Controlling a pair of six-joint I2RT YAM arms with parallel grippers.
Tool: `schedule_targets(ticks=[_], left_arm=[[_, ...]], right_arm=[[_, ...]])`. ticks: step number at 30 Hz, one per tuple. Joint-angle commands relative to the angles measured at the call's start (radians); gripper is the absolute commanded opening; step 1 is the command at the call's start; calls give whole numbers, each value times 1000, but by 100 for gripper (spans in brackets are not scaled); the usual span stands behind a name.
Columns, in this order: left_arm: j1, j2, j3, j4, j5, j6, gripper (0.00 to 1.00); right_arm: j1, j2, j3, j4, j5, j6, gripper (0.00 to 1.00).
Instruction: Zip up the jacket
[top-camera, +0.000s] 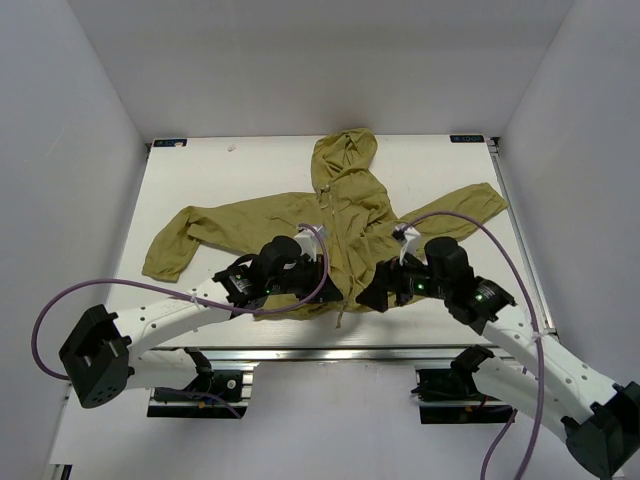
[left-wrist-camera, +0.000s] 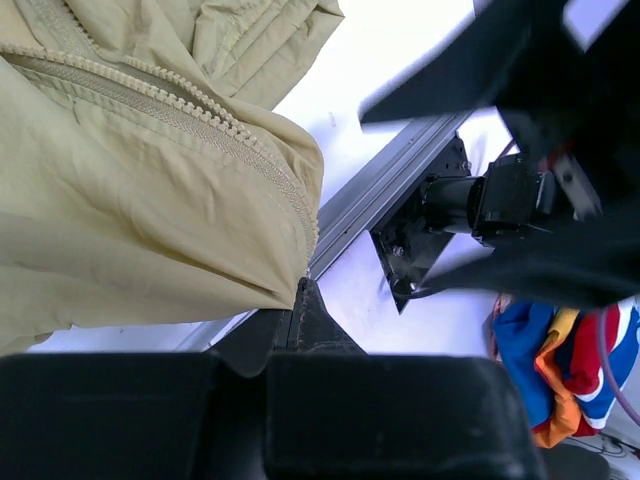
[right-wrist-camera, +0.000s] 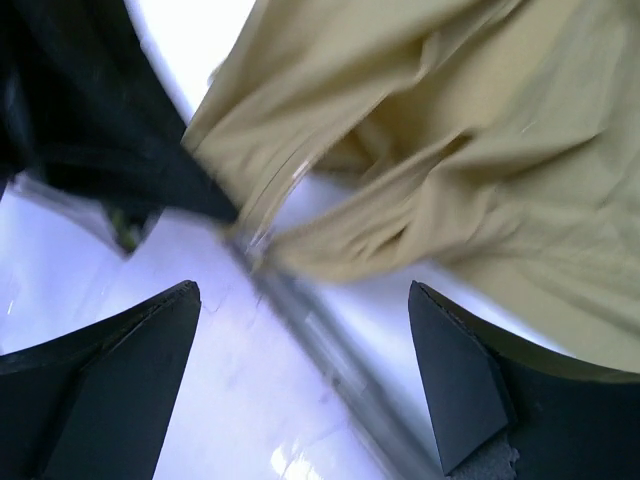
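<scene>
Pinching jacket (left-wrist-camera: 150, 220) hem, prob., left fingers (left-wrist-camera: 318, 335); only wrist cam shows.

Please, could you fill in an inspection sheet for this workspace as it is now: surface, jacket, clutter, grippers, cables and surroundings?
Surface: white table, with a metal rail along its near edge.
Job's things: olive jacket lying flat, hood at the far side, sleeves spread to both sides. The zipper runs down to the bottom edge; how far it is closed cannot be told.
Clutter: nothing seen.
Grippers: left gripper shut on the jacket's bottom corner beside the zipper. Right gripper open and empty, near the jacket's bottom edge.
Cables: purple cables hang in loose loops at both arms.
Surroundings: white walls on three sides; coloured cloth below the table.
</scene>
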Motion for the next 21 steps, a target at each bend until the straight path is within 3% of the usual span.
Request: schedule_targets(ticks=[1, 4, 11, 17, 21], left_arm=[[3, -16, -3, 22, 12, -17, 0], [3, -10, -3, 32, 19, -25, 0], [3, -7, -13, 36, 25, -46, 0], [3, -10, -30, 60, 18, -80, 0], [3, -10, -27, 49, 7, -94, 0]], right_arm=[[83, -79, 9, -147, -38, -6, 89], [245, -125, -60, -89, 0, 102, 89], [540, -52, -150, 89, 430, 251, 89], [798, 57, -149, 244, 891, 175, 86], [893, 128, -153, 332, 1060, 204, 79]])
